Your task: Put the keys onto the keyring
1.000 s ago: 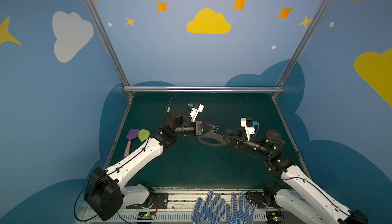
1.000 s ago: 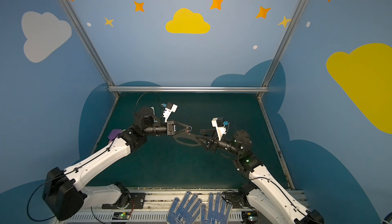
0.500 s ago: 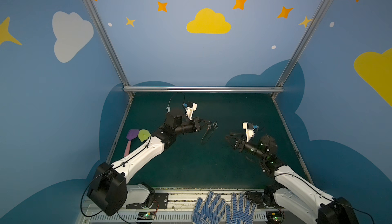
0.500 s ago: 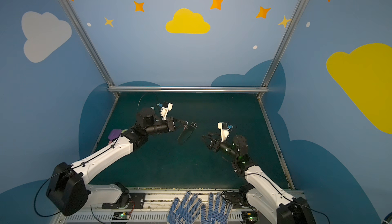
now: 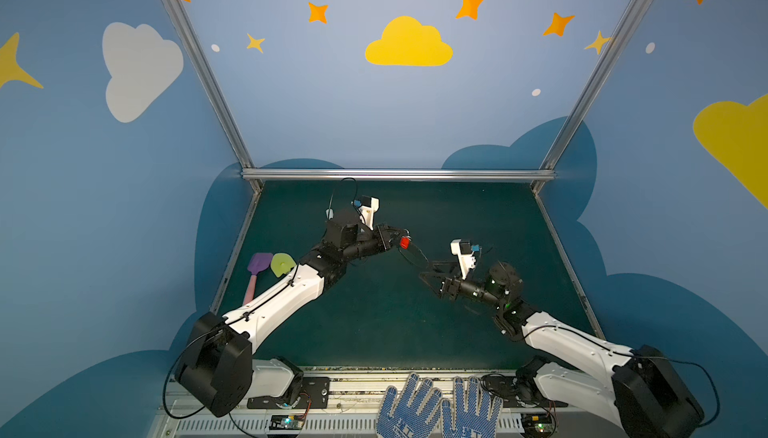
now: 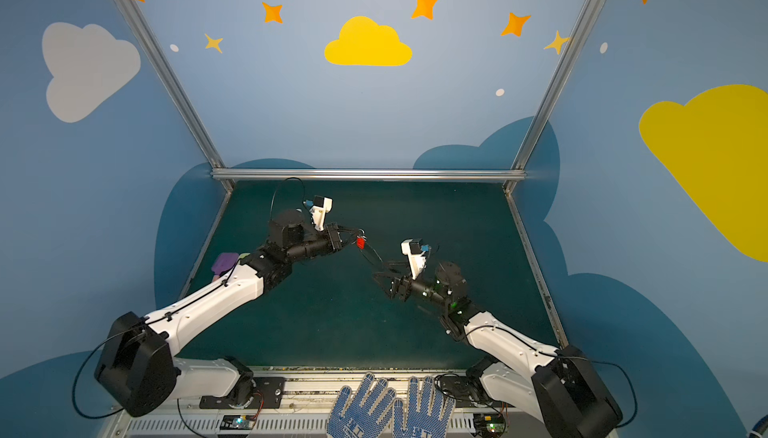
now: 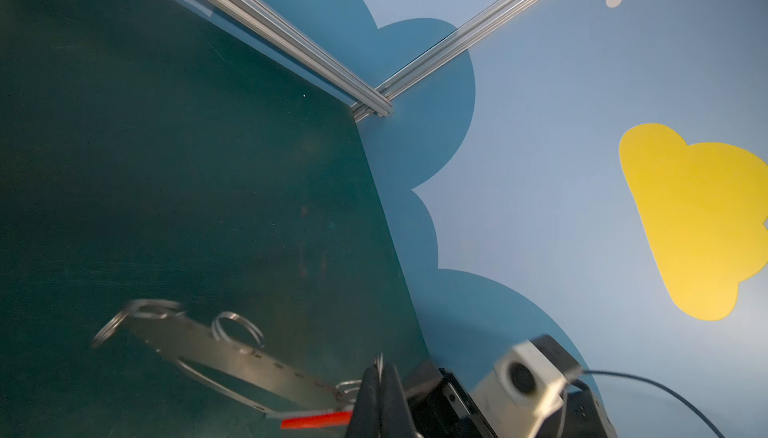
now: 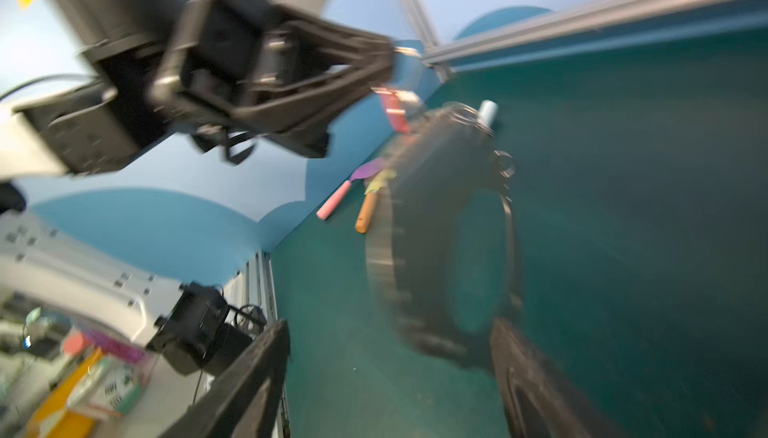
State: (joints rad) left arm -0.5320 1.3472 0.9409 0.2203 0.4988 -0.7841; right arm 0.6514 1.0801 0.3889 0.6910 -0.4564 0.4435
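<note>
The right gripper has let go, jaws wide; the left gripper, jaws pinched, alone holds the keyring, key dangling, seemingly attached.

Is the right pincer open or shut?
Open: in the right wrist view the fingers of the right pincer stand wide apart, not closed on the keyring.

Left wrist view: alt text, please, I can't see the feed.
The shut left end effector holds one end of the keyring, a blurred grey plate stretching away over the green table. The red-headed key shows right beside its tip.
</note>
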